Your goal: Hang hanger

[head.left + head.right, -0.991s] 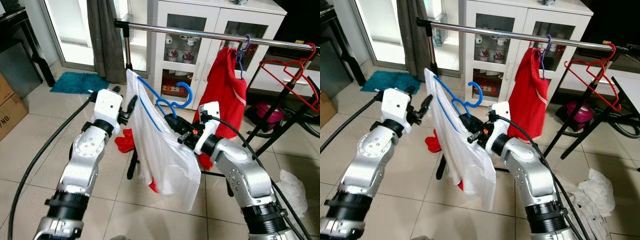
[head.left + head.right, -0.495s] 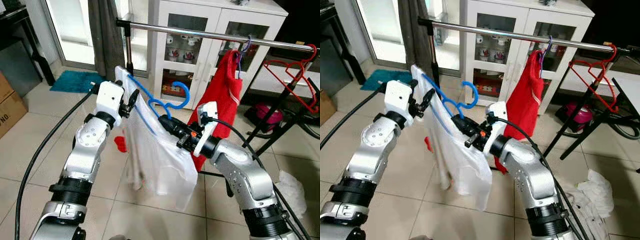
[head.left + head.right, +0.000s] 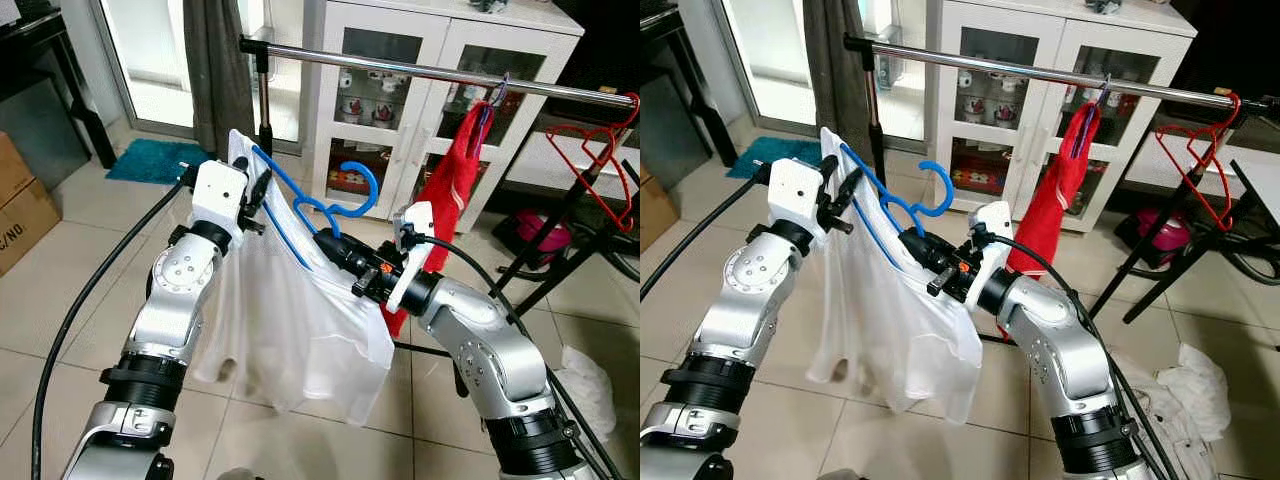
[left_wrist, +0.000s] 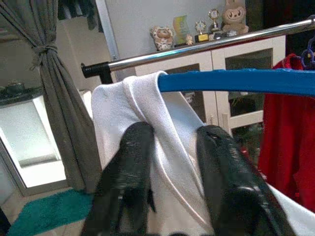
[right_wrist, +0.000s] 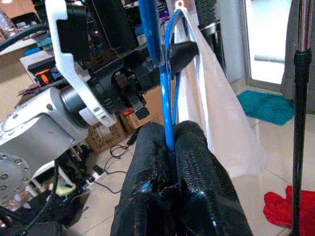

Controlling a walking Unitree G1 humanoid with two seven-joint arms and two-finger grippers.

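Note:
A blue hanger [image 3: 362,190] carries a white shirt [image 3: 290,330] in front of me, below the silver rail [image 3: 400,68]. My right gripper [image 3: 325,243] is shut on the hanger's thin blue wire [image 5: 167,98] under the hook. My left gripper [image 3: 258,195] is at the hanger's far left end, with a fold of the shirt's shoulder [image 4: 167,147] between its two black fingers [image 4: 128,167]. The hanger's thick blue arm [image 4: 236,81] runs out from under that fold. The shirt hangs spread out between both arms.
A red garment [image 3: 455,180] hangs on the rail on a purple hanger, and a red hanger [image 3: 590,150] hangs at the rail's right end. Behind stands a white cabinet [image 3: 400,40]. A curtain [image 3: 220,70], teal mat [image 3: 150,160], cardboard box [image 3: 20,210] and white floor cloth [image 3: 590,370] surround me.
My left gripper has stayed at the hanger's left end, at the shirt's shoulder. The shirt has gone from a narrow bunch to hanging wide. The right gripper has stayed shut on the hanger.

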